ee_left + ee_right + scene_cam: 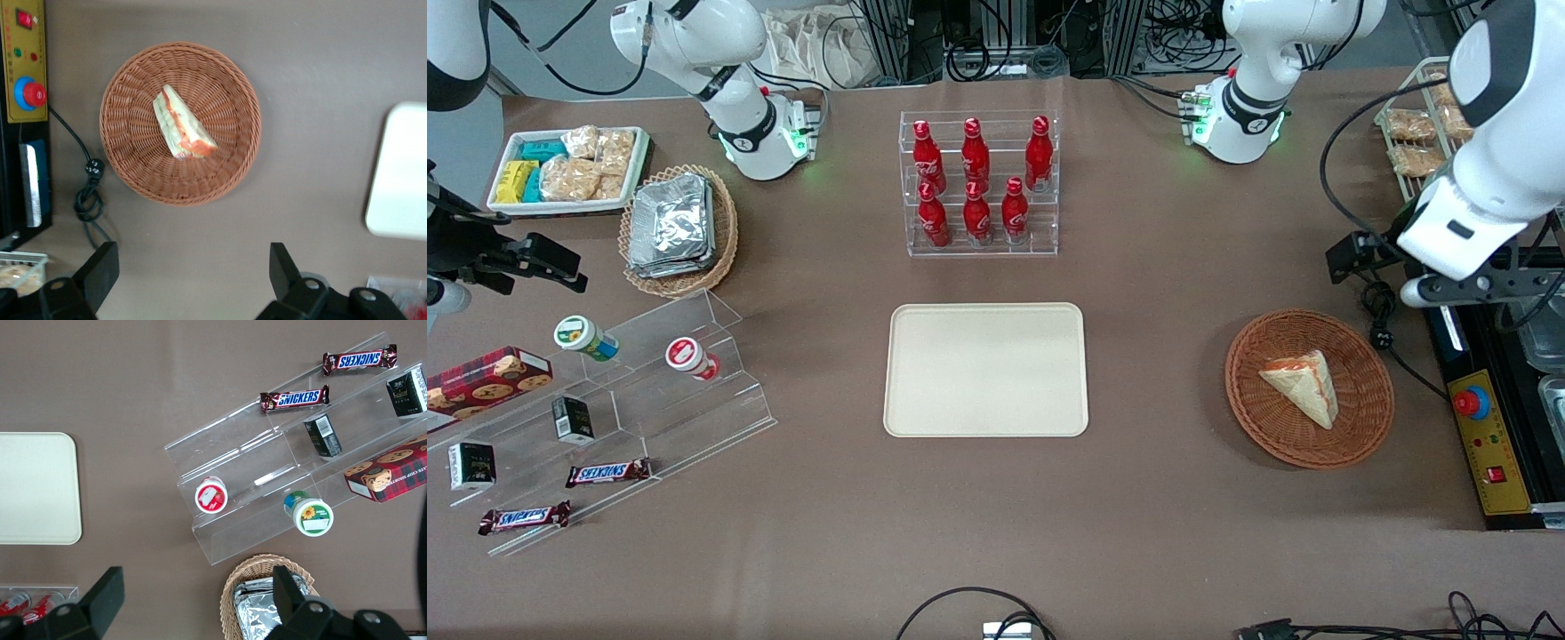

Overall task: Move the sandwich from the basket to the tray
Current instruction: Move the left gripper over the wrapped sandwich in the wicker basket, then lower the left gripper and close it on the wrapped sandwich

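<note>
The sandwich (pixel 181 124) lies in the basket (pixel 133 87), well apart from the tray (pixel 987 369). The gripper (pixel 190 270) hangs above the table beside the basket, fingers apart. It should centre over the wedge, then straddle its narrow sides.
</note>
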Controlling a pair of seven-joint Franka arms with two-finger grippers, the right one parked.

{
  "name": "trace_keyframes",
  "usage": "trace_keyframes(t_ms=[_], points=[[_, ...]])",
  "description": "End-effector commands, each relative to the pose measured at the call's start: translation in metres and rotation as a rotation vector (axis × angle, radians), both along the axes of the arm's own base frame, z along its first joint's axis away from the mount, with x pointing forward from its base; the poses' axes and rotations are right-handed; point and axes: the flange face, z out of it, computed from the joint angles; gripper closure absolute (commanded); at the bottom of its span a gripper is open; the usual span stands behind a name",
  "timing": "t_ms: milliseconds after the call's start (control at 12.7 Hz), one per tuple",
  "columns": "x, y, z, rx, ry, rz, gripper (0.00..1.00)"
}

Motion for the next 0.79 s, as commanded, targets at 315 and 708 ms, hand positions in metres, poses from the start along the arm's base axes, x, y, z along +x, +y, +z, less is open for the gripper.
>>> trace_keyframes(t_ms=[315, 708], points=[[0.064, 0.051, -0.148, 0.049, 0.009, 0.417, 0.00], [0.060, 0.058, -0.232, 0.062, 0.070, 0.495, 0.00]])
